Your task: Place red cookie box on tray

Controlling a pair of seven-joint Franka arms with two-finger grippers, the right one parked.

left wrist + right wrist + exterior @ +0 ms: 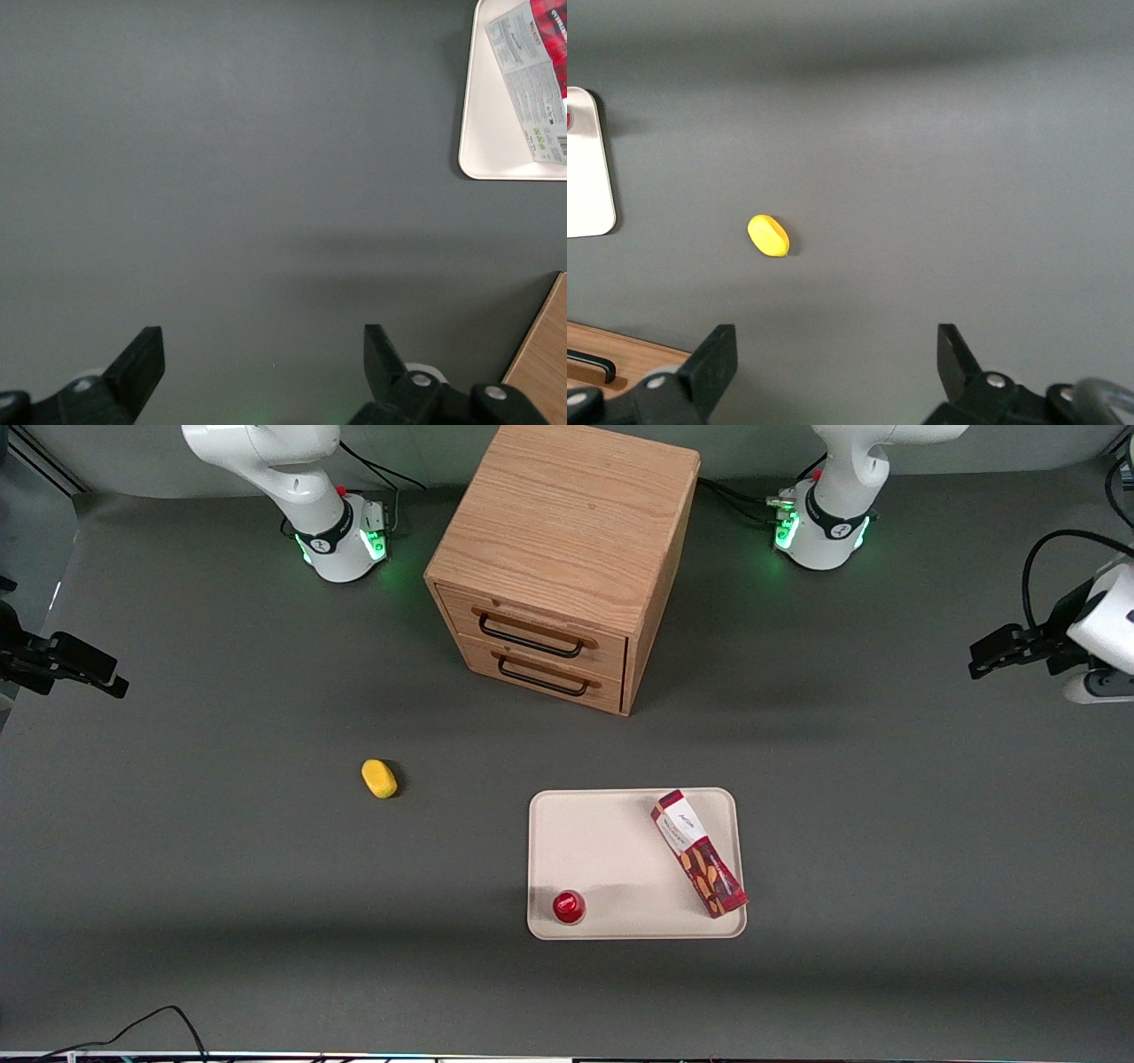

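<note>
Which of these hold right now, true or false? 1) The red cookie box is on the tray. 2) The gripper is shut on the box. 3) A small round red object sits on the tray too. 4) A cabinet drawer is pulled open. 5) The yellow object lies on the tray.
1) True: the red cookie box lies on the tray, at an angle along one side.
2) False: the gripper is open and holds nothing, out at the working arm's end of the table, away from the tray.
3) True: the small round red object sits near a tray corner.
4) False: both drawers of the wooden cabinet are closed.
5) False: the yellow object lies on the table.
</note>
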